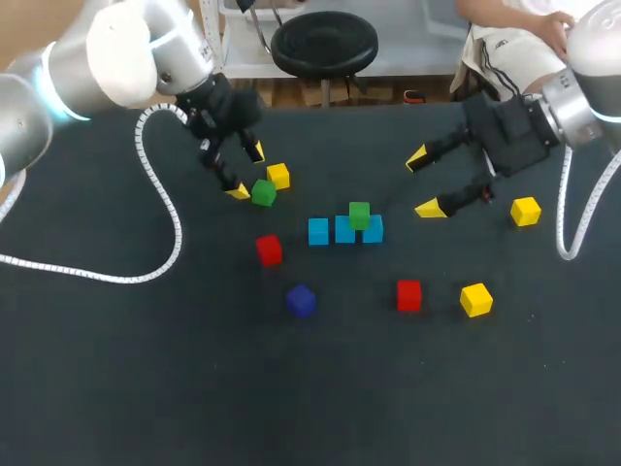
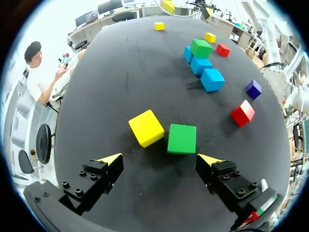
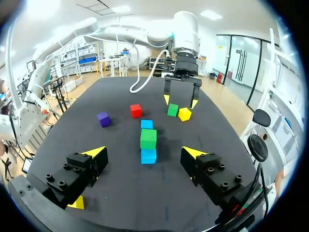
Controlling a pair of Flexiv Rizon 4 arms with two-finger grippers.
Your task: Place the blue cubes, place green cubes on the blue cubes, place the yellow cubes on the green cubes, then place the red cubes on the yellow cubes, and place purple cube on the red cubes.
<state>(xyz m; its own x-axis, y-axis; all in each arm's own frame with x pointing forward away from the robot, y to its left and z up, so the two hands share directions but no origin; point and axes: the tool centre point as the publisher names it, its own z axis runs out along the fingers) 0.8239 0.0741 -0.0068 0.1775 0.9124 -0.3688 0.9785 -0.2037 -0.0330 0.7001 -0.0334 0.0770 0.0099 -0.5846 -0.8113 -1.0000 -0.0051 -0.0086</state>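
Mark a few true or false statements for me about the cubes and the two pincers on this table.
1. Three blue cubes sit side by side in a row. True.
2. One green cube rests on top of that row. True.
3. The purple cube is stacked on another cube. False: it rests on the table by itself.
4. The left pincer is shut on the loose green cube. False: it is open, and that cube lies untouched just ahead of its fingers.
5. The right pincer holds a cube. False: it is open and empty.
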